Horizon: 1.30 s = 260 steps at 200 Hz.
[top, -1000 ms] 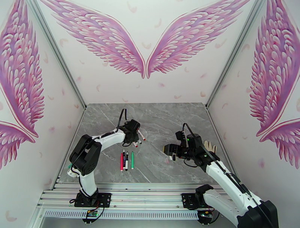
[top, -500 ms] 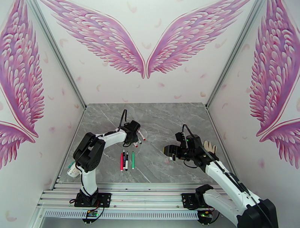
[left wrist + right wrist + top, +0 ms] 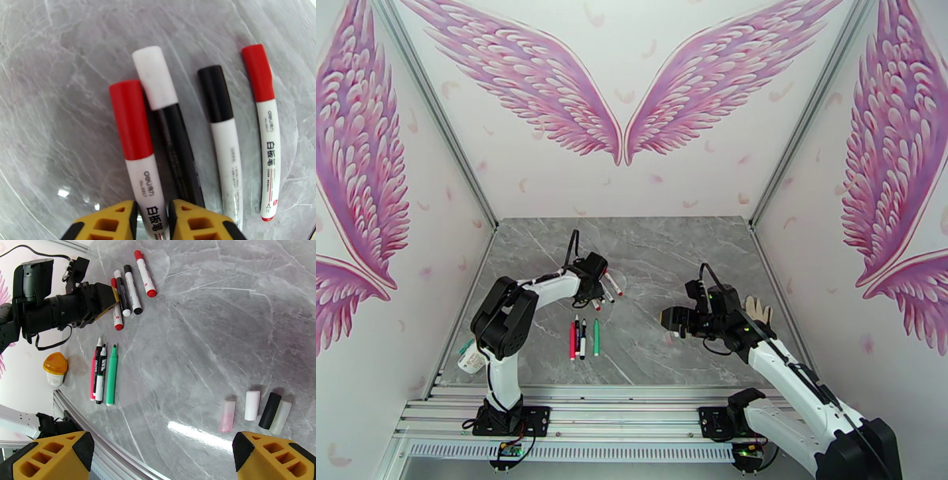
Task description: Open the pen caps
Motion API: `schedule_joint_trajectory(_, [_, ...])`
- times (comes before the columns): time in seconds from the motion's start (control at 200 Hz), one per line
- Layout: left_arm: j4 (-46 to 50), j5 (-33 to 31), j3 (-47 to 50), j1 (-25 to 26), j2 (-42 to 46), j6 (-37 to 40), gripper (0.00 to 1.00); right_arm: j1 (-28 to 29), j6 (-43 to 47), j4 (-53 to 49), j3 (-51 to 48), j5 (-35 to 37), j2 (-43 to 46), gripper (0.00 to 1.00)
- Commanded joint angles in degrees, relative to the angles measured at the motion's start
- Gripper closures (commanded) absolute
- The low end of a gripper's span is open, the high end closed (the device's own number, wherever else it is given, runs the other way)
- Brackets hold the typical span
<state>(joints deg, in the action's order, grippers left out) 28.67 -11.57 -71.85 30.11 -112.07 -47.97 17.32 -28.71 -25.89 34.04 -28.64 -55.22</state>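
The left gripper [image 3: 152, 215] is clamping a pen while the right gripper [image 3: 162, 455] is hanging wide open, holding nothing
At the bottom centre of the left wrist view, the yellow fingers [image 3: 118, 221] are pinching the white barrel of the red-capped pen [image 3: 144, 177], its red cap [image 3: 130, 118] on, beside three other capped pens [image 3: 225, 146]; four loose caps [image 3: 252, 405] are lying at the lower right of the right wrist view

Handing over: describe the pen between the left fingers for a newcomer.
On the marble table, four capped pens lie by the left fingers. It is the red-capped pen beside the black-barrelled pen; the second red-capped pen lies farthest off.
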Motion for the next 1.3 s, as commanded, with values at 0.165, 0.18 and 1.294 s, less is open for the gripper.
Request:
schedule_joint_trajectory(0.165, [-2.3,1.0,1.8,-1.5,-1.4,-0.5,0.71,0.4,-0.5,1.1,-1.2,1.0,0.3,0.01])
schedule_joint_trajectory(0.18, [-2.4,1.1,1.9,-1.5,-1.4,-0.6,0.71,0.5,-0.5,1.1,-1.2,1.0,0.3,0.01])
schedule_joint_trajectory(1.294, [-14.8,19.6,18.7,3.4,29.6,25.3,0.78,0.5,-5.5,3.8,0.8,-5.3,1.5,0.07])
